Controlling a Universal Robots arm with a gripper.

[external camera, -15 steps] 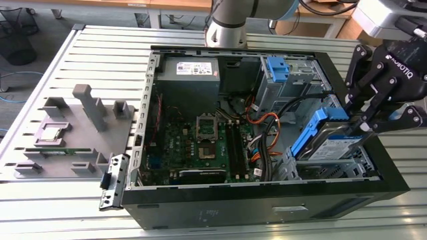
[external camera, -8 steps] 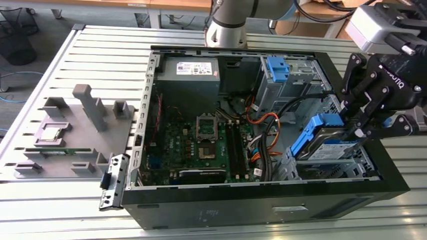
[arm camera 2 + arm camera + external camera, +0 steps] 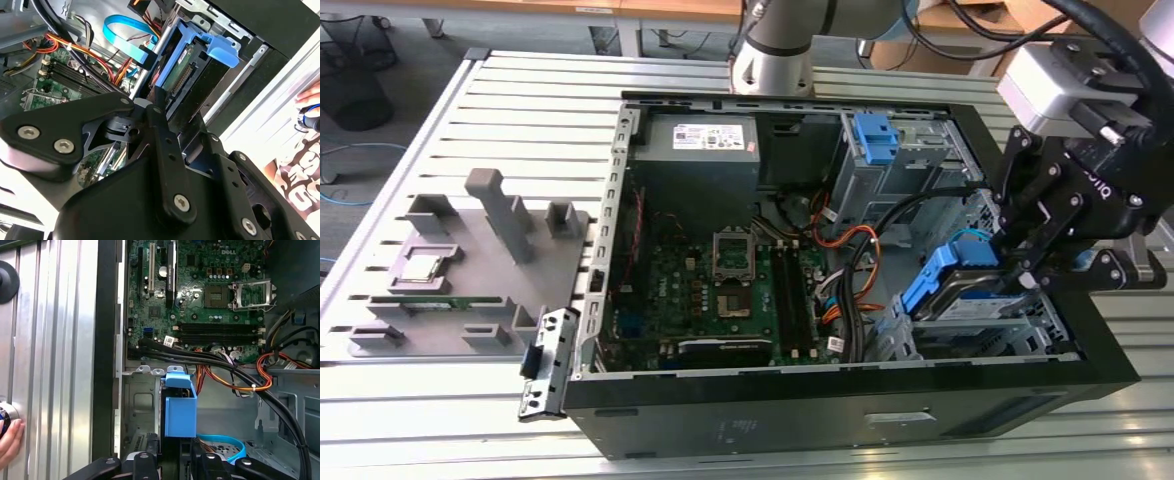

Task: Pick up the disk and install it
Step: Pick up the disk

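light: bright, even | shadow: case interior [image 3: 694,195] dim | glare: pale sheen on slatted table [image 3: 520,90]

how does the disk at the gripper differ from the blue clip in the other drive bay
The disk carries a silver labelled drive inside its blue bracket; the blue clip shows no drive. The disk lies tilted at the lower bay in the exterior view, held by the gripper; the blue clip stands in the bay above, untouched. Both show blue plastic and sit inside the computer case.
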